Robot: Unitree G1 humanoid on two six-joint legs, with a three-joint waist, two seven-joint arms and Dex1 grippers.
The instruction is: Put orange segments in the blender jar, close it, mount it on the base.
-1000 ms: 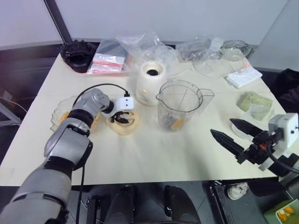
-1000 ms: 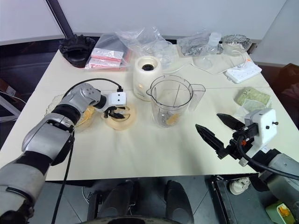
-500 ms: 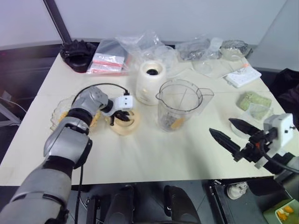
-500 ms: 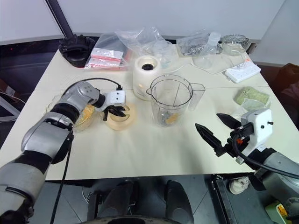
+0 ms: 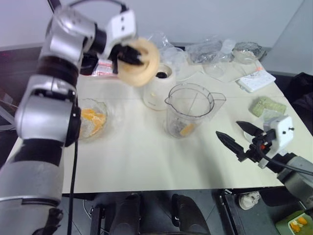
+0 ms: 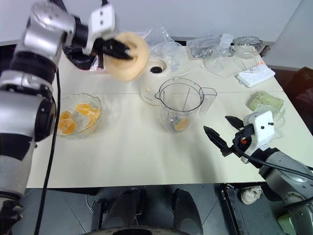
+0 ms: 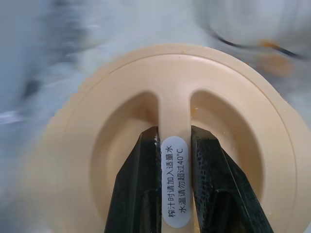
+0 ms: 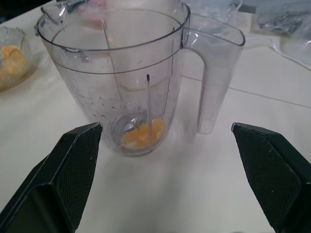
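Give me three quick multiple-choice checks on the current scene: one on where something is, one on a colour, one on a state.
1. Where is the cream lid?
A. Lying on the table
B. Held in the air by the left gripper
C. Seated on the blender jar

2. What colour is the base?
A. Cream-white
B. Black
C. Green

3. How does the blender jar stand?
A. Closed and mounted on the base
B. Tipped on its side
C. Open on the table, with orange segments at its bottom

Answers:
1 B: the left wrist view shows the fingers pinching the lid's centre ridge, well above the table.
2 A: its body is pale, with a dark socket on top.
3 C: its rim is uncovered, and the base stands apart behind it.
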